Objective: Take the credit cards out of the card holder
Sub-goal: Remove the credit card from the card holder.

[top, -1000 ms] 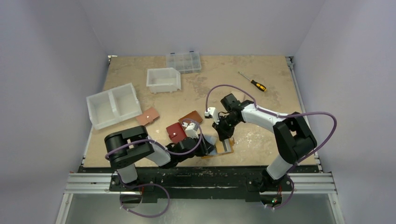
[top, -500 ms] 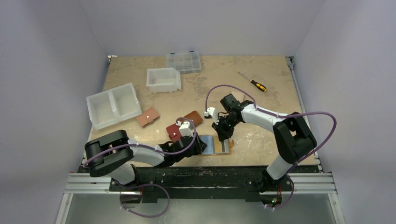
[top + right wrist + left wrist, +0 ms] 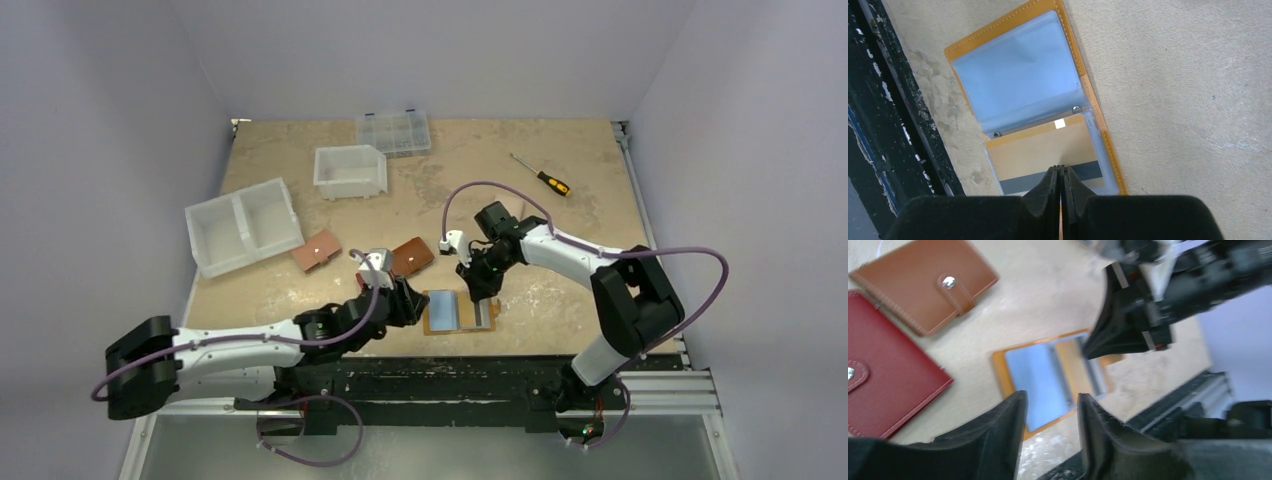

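At near edge of table [image 3: 570,220], card holder [image 3: 445,312] lies open; right gripper [image 3: 1060,170] closed, tips on striped credit card [image 3: 1043,150]; left gripper [image 3: 1050,399] part-open, empty, just beside

Even diffuse light, soft shadows, left wrist view blurred

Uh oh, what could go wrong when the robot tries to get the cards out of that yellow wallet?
1. The right gripper has its jaws shut, tips on the striped card rather than around it, so it may slip instead of pulling the card out.
2. The left gripper hovers with jaws apart, not touching the card holder, so the holder might drag along.
3. The holder lies close to the near edge of the table and could slide off.
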Action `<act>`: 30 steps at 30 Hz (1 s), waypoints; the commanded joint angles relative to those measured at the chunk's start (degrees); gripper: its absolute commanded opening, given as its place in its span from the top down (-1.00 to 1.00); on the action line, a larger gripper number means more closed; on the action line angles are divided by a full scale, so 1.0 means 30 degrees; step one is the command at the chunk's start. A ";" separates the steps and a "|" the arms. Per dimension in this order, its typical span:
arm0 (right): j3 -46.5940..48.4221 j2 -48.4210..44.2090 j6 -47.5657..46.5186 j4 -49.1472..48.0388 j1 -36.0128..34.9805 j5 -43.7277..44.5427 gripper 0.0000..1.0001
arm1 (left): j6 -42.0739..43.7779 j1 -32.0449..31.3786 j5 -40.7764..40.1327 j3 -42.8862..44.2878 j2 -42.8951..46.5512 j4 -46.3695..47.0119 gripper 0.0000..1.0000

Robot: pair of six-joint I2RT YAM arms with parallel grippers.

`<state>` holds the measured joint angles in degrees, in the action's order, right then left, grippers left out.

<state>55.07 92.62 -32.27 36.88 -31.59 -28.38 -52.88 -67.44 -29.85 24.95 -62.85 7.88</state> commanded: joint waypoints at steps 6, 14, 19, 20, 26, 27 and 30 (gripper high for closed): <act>-0.0104 -0.2734 -0.0800 0.0318 0.0163 -0.1699 0.80 | 0.0404 -0.0108 0.0833 -0.4115 0.3844 0.7216 -0.98; -0.0387 -0.4677 -0.0302 -0.0220 0.1869 -0.4211 0.46 | 0.1763 -0.0108 0.4154 -0.3836 0.0817 1.1856 -0.84; 0.0083 -0.3587 -0.0341 0.0209 0.2035 -0.4251 0.34 | 0.1290 -0.0086 0.5861 -0.2362 -0.3838 1.4659 -0.50; 0.0124 -0.3409 -0.0236 0.0167 0.2035 -0.4133 0.33 | 0.1131 -0.0065 0.6002 -0.2174 -0.4711 1.5160 -0.45; 0.0153 -0.2605 0.0264 -0.0119 0.2105 -0.2694 0.33 | 0.0590 0.0391 0.6310 -0.0869 -0.8034 1.5818 -0.22; 0.0132 -0.2521 0.0331 -0.0174 0.2095 -0.2522 0.33 | 0.0450 0.0438 0.6187 -0.0655 -0.8330 1.5488 -0.22; 0.0130 -0.2177 0.0506 -0.0273 0.2135 -0.1922 0.33 | 0.0055 0.0532 0.5881 -0.0144 -0.9106 1.4548 -0.21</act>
<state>54.43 85.52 -32.05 37.17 -25.36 -36.60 -50.74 -66.50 -12.01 21.23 -88.05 50.06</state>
